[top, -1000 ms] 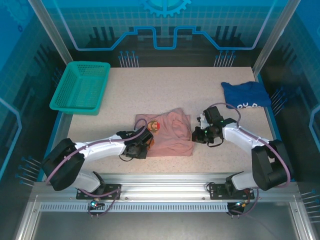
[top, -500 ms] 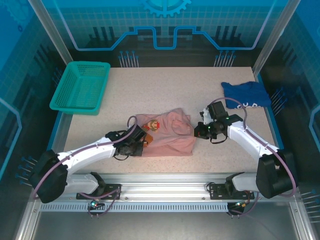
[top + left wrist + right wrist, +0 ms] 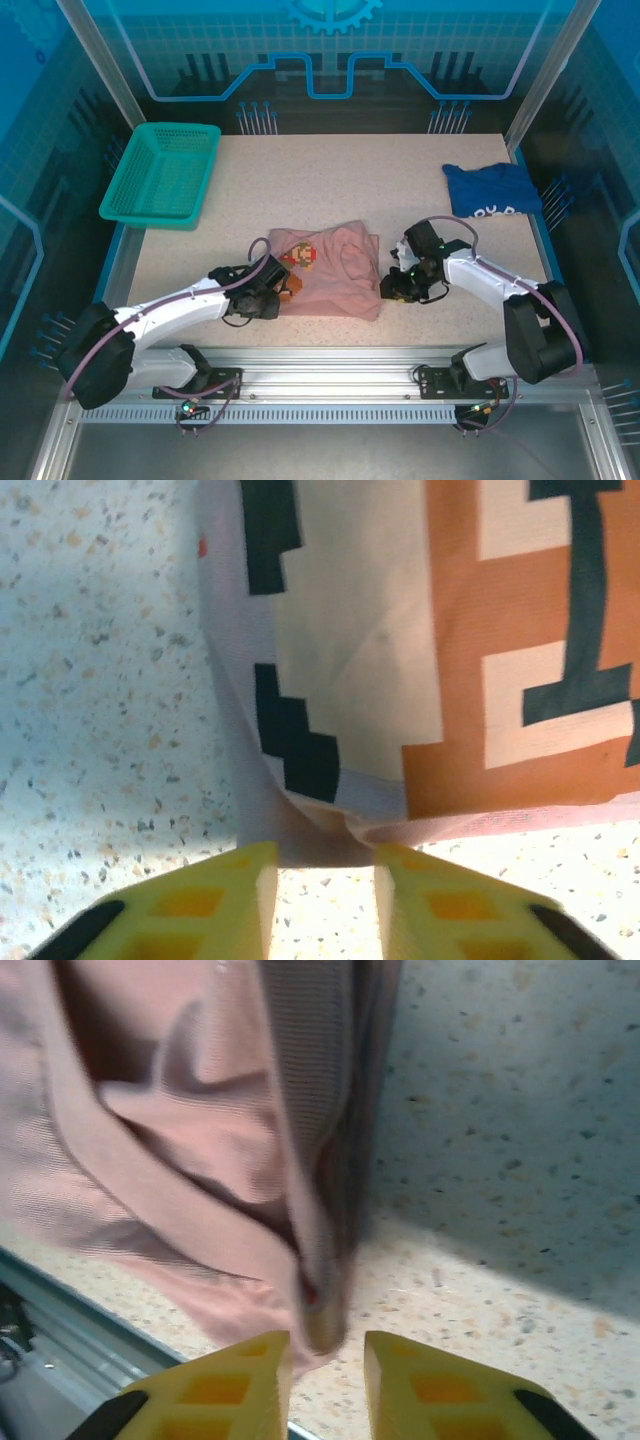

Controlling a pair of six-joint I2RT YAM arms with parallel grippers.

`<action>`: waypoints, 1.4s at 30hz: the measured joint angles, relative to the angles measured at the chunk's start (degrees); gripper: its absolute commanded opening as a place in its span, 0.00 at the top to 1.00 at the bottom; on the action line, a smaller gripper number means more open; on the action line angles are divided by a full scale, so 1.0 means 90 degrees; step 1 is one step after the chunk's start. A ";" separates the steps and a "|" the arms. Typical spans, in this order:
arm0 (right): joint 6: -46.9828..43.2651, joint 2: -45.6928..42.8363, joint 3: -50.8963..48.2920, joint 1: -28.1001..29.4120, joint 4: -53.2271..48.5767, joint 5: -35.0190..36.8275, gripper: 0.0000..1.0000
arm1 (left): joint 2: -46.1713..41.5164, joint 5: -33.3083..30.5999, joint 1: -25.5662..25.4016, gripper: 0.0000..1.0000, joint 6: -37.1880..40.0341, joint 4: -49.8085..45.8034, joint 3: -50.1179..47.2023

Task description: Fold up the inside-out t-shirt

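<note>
The inside-out t-shirt (image 3: 335,272) lies folded in a pink bundle at the table's near middle, its multicoloured print patch (image 3: 300,257) facing up on the left. My left gripper (image 3: 277,300) is low at the shirt's near-left corner. In the left wrist view the left gripper (image 3: 325,890) stands open, bare table between its yellow fingers (image 3: 200,905), with the shirt's printed edge (image 3: 340,820) just past the tips. My right gripper (image 3: 392,287) is at the shirt's near-right corner. The right gripper (image 3: 328,1365) is open too, a bunched corner of the shirt (image 3: 322,1310) just ahead of its tips.
A green mesh basket (image 3: 160,175) sits at the far left corner of the table. A dark blue shirt (image 3: 492,188) with white print lies at the far right. The table's front edge and metal rail (image 3: 330,352) run close behind both grippers.
Both grippers were shut on the shirt's near corners and have now opened, letting the cloth go. The right gripper has dropped back toward the near edge.
</note>
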 measured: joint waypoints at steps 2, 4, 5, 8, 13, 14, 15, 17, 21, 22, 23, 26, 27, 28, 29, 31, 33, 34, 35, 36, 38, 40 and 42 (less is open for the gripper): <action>-0.0109 -0.0007 0.0092 0.0000 -0.0194 0.0182 0.61 | -0.0189 -0.0019 0.0000 0.50 0.0024 -0.0051 0.0005; -0.0165 -0.0029 0.0277 0.0000 -0.0233 0.0321 0.56 | -0.0495 -0.0002 0.0000 0.46 0.0063 -0.0012 0.0019; -0.0189 -0.0051 0.0415 0.0000 -0.0177 0.0386 0.53 | -0.0665 0.0044 -0.0002 0.44 0.0073 0.0056 0.0029; -0.0204 0.0007 0.0821 0.0051 0.0272 0.0600 0.50 | -0.0899 0.0284 -0.0002 0.43 0.0080 0.0539 0.0051; -0.0262 0.0928 0.1800 0.0449 0.1018 0.1251 0.47 | -0.0602 0.0510 -0.0002 0.40 0.0078 0.1071 0.0291; -0.0291 0.1171 0.1987 0.0556 0.1120 0.1406 0.47 | -0.0515 0.0510 -0.0002 0.40 0.0080 0.1110 0.0350; -0.0318 0.1413 0.2152 0.0656 0.1192 0.1545 0.48 | -0.0437 0.0510 -0.0002 0.40 0.0080 0.1151 0.0396; -0.0369 0.1855 0.2416 0.0818 0.1280 0.1797 0.48 | -0.0367 0.0510 0.0000 0.39 0.0083 0.1171 0.0430; -0.0491 0.2555 0.2790 0.1020 0.1287 0.2288 0.55 | -0.0357 0.0508 0.0000 0.39 0.0117 0.1178 0.0432; -0.0525 0.2681 0.2885 0.1035 0.1280 0.2409 0.59 | -0.0357 0.0508 0.0000 0.39 0.0126 0.1175 0.0432; -0.0554 0.2824 0.3011 0.1054 0.1268 0.2562 0.62 | -0.0357 0.0510 0.0000 0.39 0.0131 0.1178 0.0432; -0.0656 0.3050 0.3291 0.1054 0.1224 0.2951 0.74 | -0.0357 0.0510 0.0000 0.38 0.0131 0.1180 0.0432; -0.0685 0.3067 0.3344 0.1054 0.1217 0.3060 0.78 | -0.0357 0.0510 0.0000 0.38 0.0134 0.1188 0.0432; -0.0707 0.3067 0.3381 0.1054 0.1214 0.3145 0.81 | -0.0357 0.0510 0.0000 0.38 0.0136 0.1200 0.0432; -0.0738 0.3067 0.3422 0.1052 0.1202 0.3208 0.85 | -0.0357 0.0510 0.0000 0.38 0.0155 0.1217 0.0432; -0.0780 0.3067 0.3473 0.1037 0.1195 0.3313 0.90 | -0.0352 0.0512 0.0000 0.38 0.0180 0.1265 0.0430; -0.0811 0.3067 0.3500 0.0991 0.1141 0.3359 0.95 | -0.0342 0.0515 0.0000 0.38 0.0192 0.1333 0.0430; -0.0814 0.3067 0.3504 0.0964 0.1117 0.3361 0.96 | -0.0342 0.0517 0.0000 0.38 0.0199 0.1355 0.0430; -0.0826 0.3067 0.3514 0.0911 0.1088 0.3366 0.97 | -0.0338 0.0544 0.0000 0.37 0.0206 0.1379 0.0430; -0.0835 0.3067 0.3521 0.0857 0.1066 0.3361 0.99 | -0.0328 0.0576 0.0000 0.37 0.0228 0.1411 0.0430; -0.0838 0.3067 0.3524 0.0736 0.1049 0.3351 0.99 | -0.0299 0.0695 0.0000 0.36 0.0291 0.1515 0.0430; -0.0862 0.3067 0.3534 0.0595 0.1030 0.3279 0.99 | -0.0243 0.0862 -0.0002 0.35 0.0379 0.1666 0.0430; -0.0911 0.3067 0.3587 0.0418 0.0952 0.3079 0.98 | -0.0075 0.1083 -0.0024 0.34 0.0478 0.1892 0.0440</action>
